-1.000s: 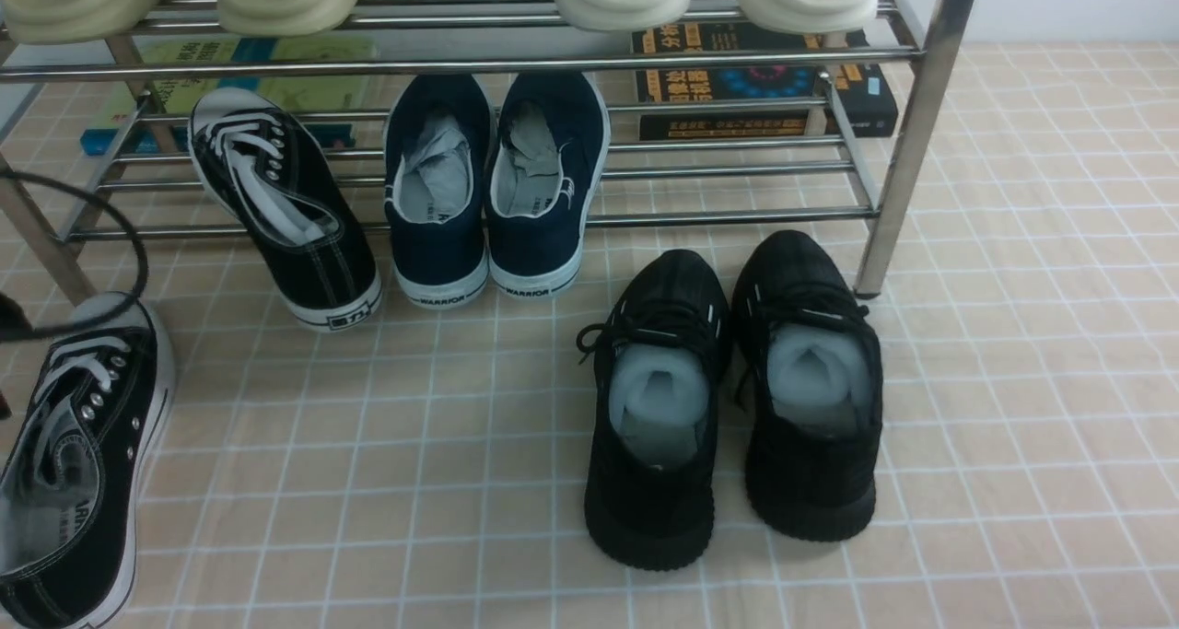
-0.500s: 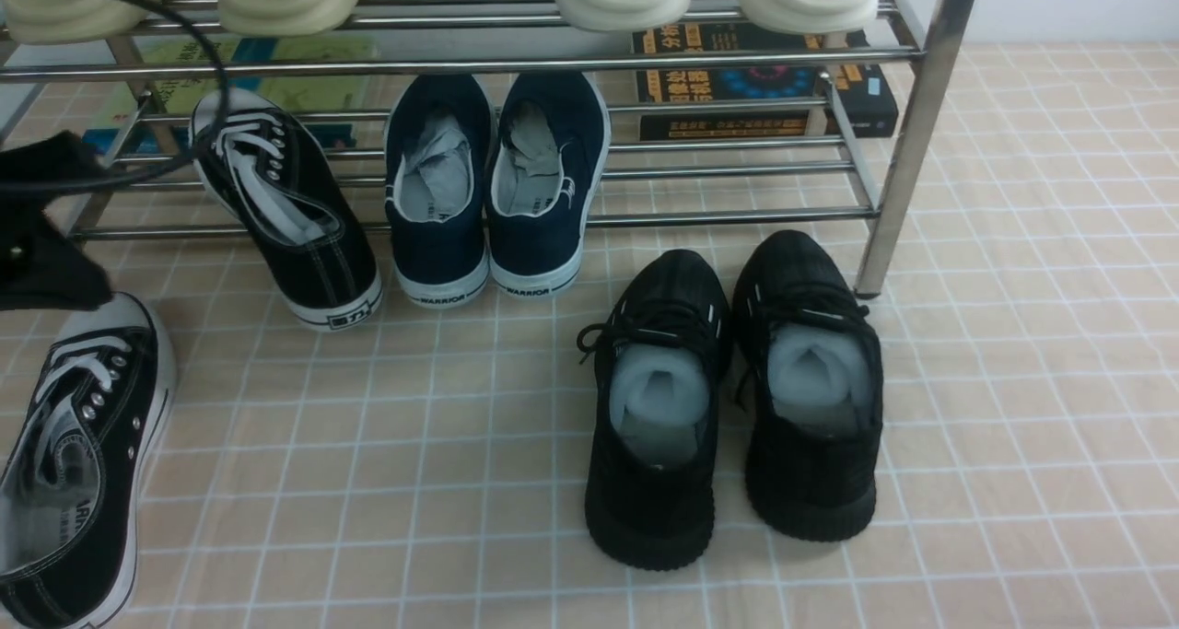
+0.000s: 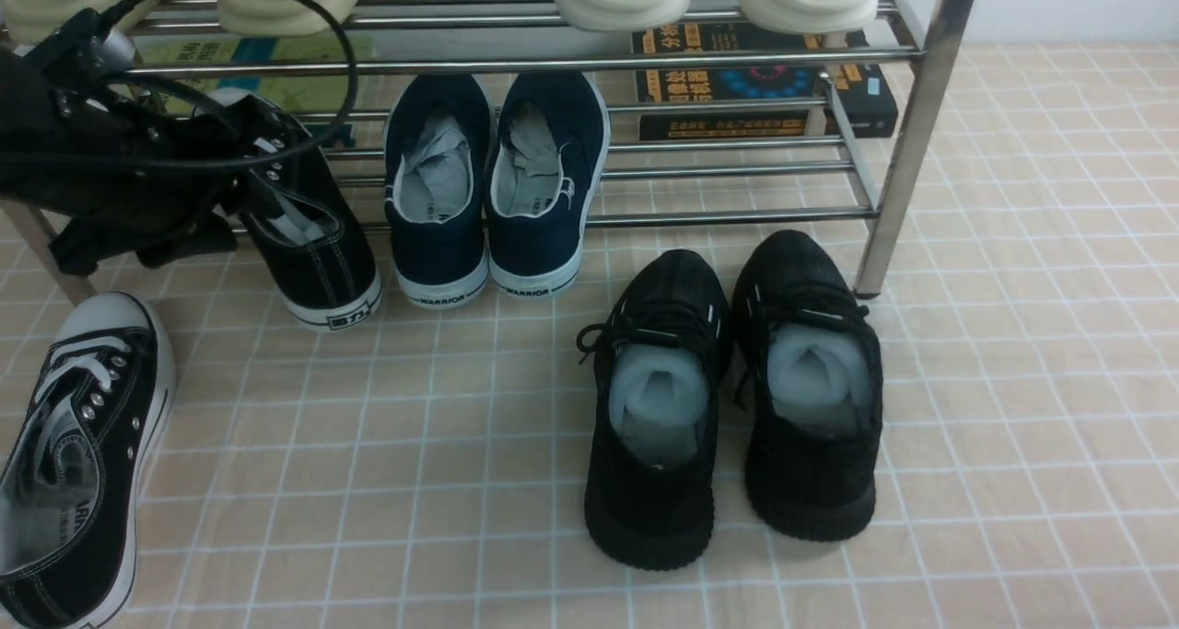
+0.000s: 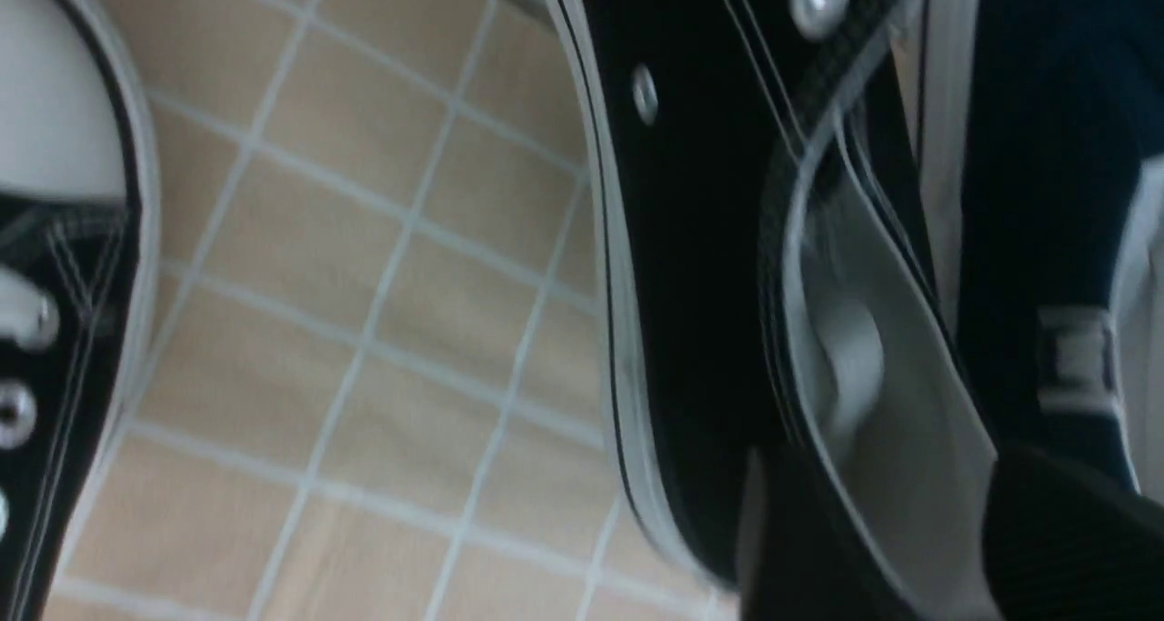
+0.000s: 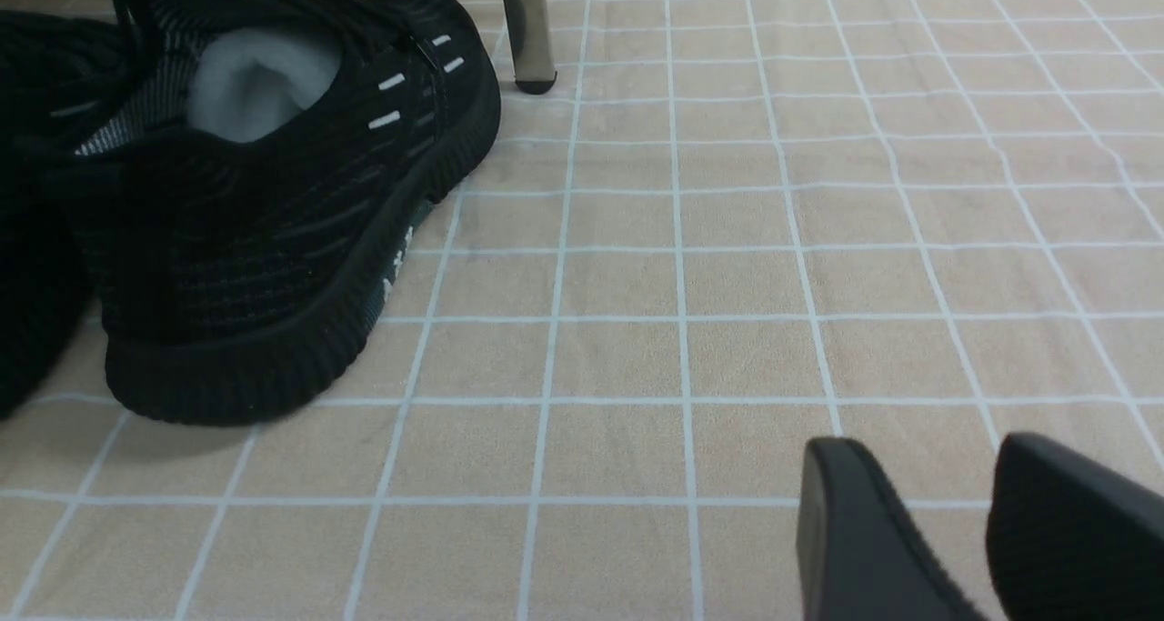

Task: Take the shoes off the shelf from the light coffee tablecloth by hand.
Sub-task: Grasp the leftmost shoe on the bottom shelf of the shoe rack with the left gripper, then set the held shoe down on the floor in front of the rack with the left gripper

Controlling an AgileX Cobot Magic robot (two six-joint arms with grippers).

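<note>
Sizing up the grab: one of the shoes (image 3: 83, 454) lies flat on the light coffee tablecloth (image 3: 414, 445), off the shelf (image 3: 718, 215). Its mate (image 3: 322, 261) leans toe-up on the lowest bars, heel apparently down on the cloth, just beside the navy slip-ons (image 3: 497, 196). Left arm (image 3: 101, 168) hangs over that mate. Left jaws are apart, and the mate's grey lining shows between the two fingers (image 4: 782, 548). Contact? Can't tell, the wrist view is smeared. Right jaws are apart too, nothing between them, low over bare cloth near the black knit sneakers (image 5: 273, 221).

Handling guess: light shoe, soft canvas upper that will fold under a pinch, stiff grippy rubber sole. Best hold looks like the collar near the heel, where the stitched rim is firmest. Loose laces could snag a bar.

Hidden: arm and cable (image 3: 345, 86) cover the mate's toe and laces in front view. The flat shoe is cut off at the frame edge.
</note>
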